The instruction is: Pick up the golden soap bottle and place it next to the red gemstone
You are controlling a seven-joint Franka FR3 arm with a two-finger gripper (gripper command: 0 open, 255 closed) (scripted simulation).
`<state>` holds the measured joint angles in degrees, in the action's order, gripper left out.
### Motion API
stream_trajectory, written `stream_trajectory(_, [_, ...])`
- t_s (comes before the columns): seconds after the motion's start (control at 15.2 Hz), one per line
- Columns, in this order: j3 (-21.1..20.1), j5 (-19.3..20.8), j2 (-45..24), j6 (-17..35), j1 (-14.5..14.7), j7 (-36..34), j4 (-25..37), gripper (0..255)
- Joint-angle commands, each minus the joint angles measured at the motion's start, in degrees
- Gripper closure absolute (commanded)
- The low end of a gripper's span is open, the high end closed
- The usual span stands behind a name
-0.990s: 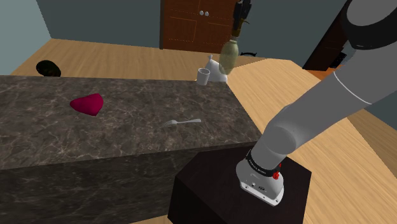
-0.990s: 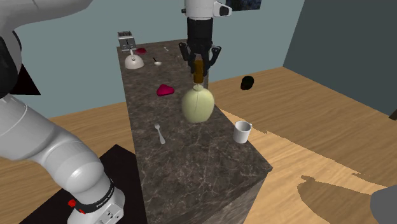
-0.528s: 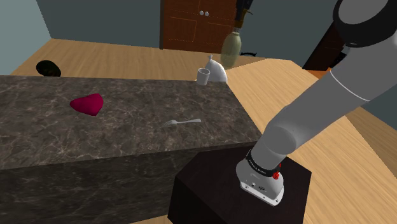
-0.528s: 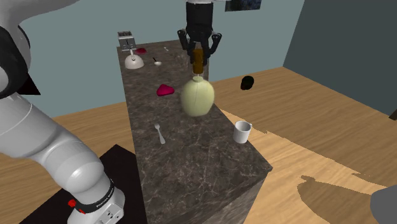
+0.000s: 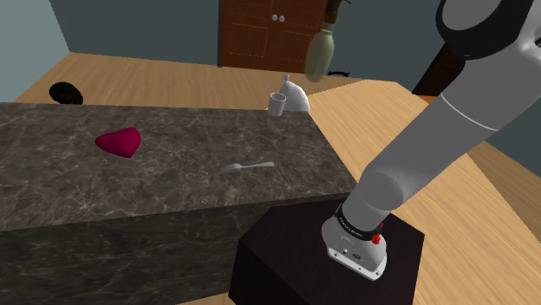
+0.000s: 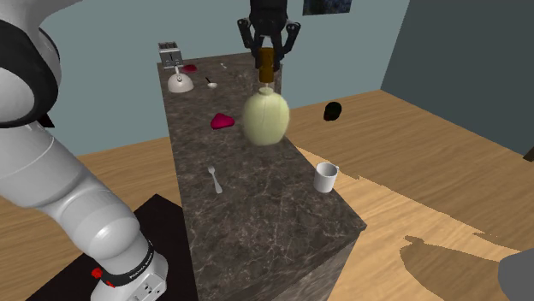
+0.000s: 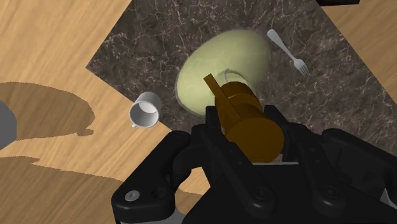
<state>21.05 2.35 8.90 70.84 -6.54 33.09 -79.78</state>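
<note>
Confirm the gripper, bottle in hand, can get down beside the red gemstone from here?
Probably yes. The gripper holds the soap bottle by its brown pump, hanging above the countertop; no object stands between it and the red gemstone. The fork and white mug lie well apart from the gemstone.

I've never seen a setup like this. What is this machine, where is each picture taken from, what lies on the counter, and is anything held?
It is a white robot arm on a dark box stand, drawn by a simulator. One picture looks from beside the stand, one from along the counter, one from a camera on the hand. On the dark marbled counter are a red gemstone, a fork and a white mug. The black claw is shut on the brown pump of a pale yellow-green soap bottle, held in the air above the counter.
</note>
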Motion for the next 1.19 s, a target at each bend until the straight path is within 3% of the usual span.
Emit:
stream_trajectory(0.0, [0.29, -0.41, -1.26, -1.65, -0.08, 0.38, 2.84, 255])
stream_trajectory(0.53, [-7.53, -0.46, 3.61, 4.39, 4.48, -12.34, -8.03, 255])
stream_trajectory(1.12, [-15.12, -2.25, 3.23, 10.47, 8.94, -24.66, -13.78, 255])
